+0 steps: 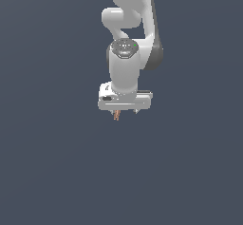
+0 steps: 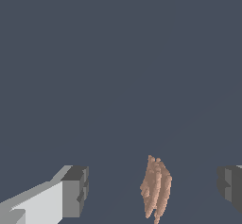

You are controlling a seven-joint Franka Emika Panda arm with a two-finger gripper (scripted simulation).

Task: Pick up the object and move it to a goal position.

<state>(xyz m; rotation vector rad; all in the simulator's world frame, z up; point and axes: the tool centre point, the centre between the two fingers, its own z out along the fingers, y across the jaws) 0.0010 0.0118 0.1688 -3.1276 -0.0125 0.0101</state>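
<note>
The object (image 1: 116,116) is a lumpy reddish-brown clump of finger-like strands that shows just under the white hand in the exterior view. The wrist view has the object (image 2: 156,190) standing roughly upright between the two fingers, touching neither. My gripper (image 1: 126,111) points straight down and is open. In the wrist view the gripper (image 2: 152,186) has its grey-tipped fingers (image 2: 74,190) spread wide, one on each side of the clump. Whether the clump rests on the surface below cannot be told.
A uniform dark blue-grey ground fills both views. The white arm (image 1: 126,39) rises above the hand toward the top of the exterior view.
</note>
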